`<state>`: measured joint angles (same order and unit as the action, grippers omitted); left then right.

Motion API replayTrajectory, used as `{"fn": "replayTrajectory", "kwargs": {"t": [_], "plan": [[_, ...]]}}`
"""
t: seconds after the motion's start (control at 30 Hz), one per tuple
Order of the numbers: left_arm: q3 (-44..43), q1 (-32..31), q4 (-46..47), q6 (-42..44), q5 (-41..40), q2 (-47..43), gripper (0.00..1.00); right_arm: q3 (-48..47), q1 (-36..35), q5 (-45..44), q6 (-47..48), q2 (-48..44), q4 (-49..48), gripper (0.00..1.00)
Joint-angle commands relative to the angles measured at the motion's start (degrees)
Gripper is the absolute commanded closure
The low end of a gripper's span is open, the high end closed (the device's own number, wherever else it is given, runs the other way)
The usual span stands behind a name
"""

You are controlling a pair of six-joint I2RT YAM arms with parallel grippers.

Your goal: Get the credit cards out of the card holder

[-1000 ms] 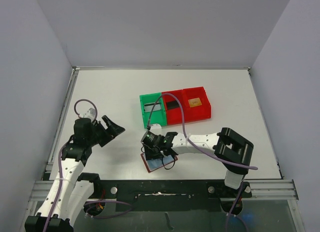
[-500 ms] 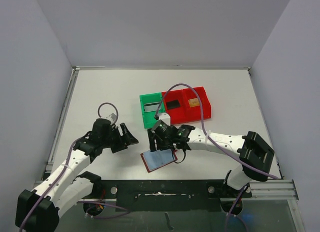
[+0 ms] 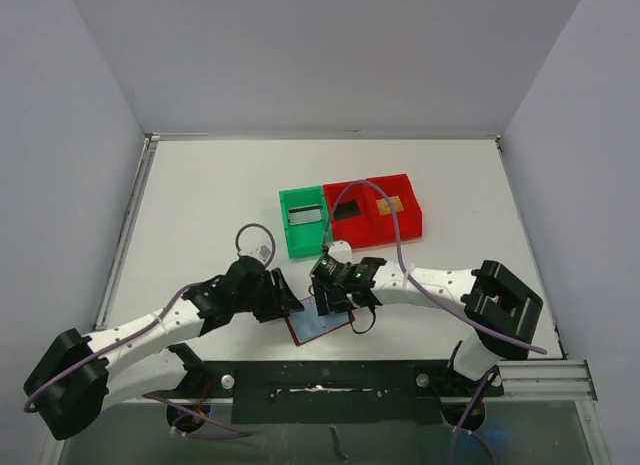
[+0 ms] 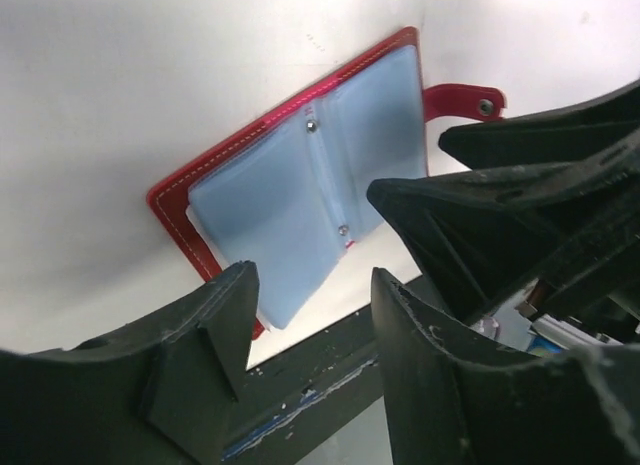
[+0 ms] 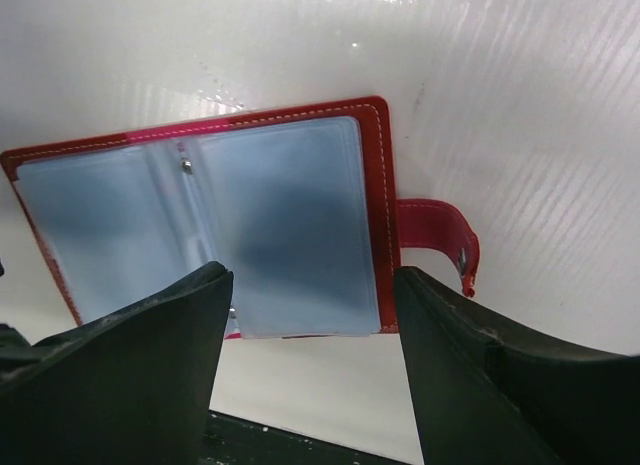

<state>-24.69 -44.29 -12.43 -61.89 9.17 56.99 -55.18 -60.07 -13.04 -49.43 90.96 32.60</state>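
Note:
The card holder [image 3: 318, 325] lies open on the table near the front edge, dark red with pale blue-grey pockets facing up. It also shows in the left wrist view [image 4: 300, 175] and the right wrist view [image 5: 200, 225], with its red tab [image 5: 435, 240] sticking out. My left gripper [image 3: 290, 303] is open just left of it. My right gripper [image 3: 335, 303] is open above its right half. A silver-grey card [image 3: 303, 215], a black card [image 3: 346, 210] and a gold-orange card [image 3: 390, 203] lie in the bins. I cannot tell whether the pockets hold a card.
A green bin [image 3: 284, 225] and two joined red bins [image 3: 412, 217] stand behind the holder at mid-table. The dark front rail [image 3: 330, 370] runs just below the holder. White walls close the table on three sides.
My left arm has swung right and forward until its gripper is next to the holder. My right gripper has shifted a little, staying over the holder. The holder has barely moved.

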Motion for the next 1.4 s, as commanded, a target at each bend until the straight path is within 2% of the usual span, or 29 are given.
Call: {"fn": "replayTrajectory", "kwargs": {"t": [0.0,0.1,0.17,0.33,0.43,0.6,0.73,0.9,1.0,1.2,1.3,1.37], "plan": [[-1.6,-1.18,6.14,-0.14,-2.11,5.13,0.57,1.9,0.04,0.24,0.58,0.59,-2.62,0.35],[-1.28,-1.38,7.11,0.25,-2.29,9.34,0.6,3.25,0.16,2.99,0.32,2.49,-5.02,0.39],[0.26,-1.73,9.46,-0.35,-1.47,11.44,0.66,3.6,-0.93,3.58,-0.17,3.42,-6.52,0.47],[3.18,-3.07,12.19,-0.74,-2.92,15.2,0.74,5.07,-3.0,4.78,-3.1,2.67,-10.15,0.75],[3.81,-3.17,14.09,-1.03,-3.32,15.6,0.76,6.16,-3.03,5.92,-4.95,1.11,-12.82,0.89],[4.03,-3.16,12.25,-1.3,-5.29,13.93,0.77,9.65,-2.13,7.78,-6.42,-4.03,-17.55,0.94],[4.2,-3.17,11.38,-1.24,-6.03,11.86,0.77,12.79,0.17,9.38,-8.17,-6.22,-19.8,0.86],[1.22,-3.12,5.53,1.92,-8.24,9.66,0.75,11.44,1.01,2.69,-8.97,-10.61,-13.52,0.63],[-2.24,-3.0,0.56,4.24,-11.52,8.05,0.72,10.55,1.64,-0.63,-7.73,-15.05,-10.41,0.54],[-7.76,-2.29,-5.62,6.67,-15.35,3.95,0.63,9.91,5.79,-4.55,-4.89,-24.79,-7.14,0.4],[-10.81,-1.2,-8.35,8.34,-16.5,2.38,0.56,9.19,9.3,-7.08,-2.25,-29.45,-6.36,0.27],[-13.38,0.01,-11.12,9.86,-18.18,1.39,0.49,9.0,12.04,-9.03,0.38,-31.97,-6.69,0.13]]}}
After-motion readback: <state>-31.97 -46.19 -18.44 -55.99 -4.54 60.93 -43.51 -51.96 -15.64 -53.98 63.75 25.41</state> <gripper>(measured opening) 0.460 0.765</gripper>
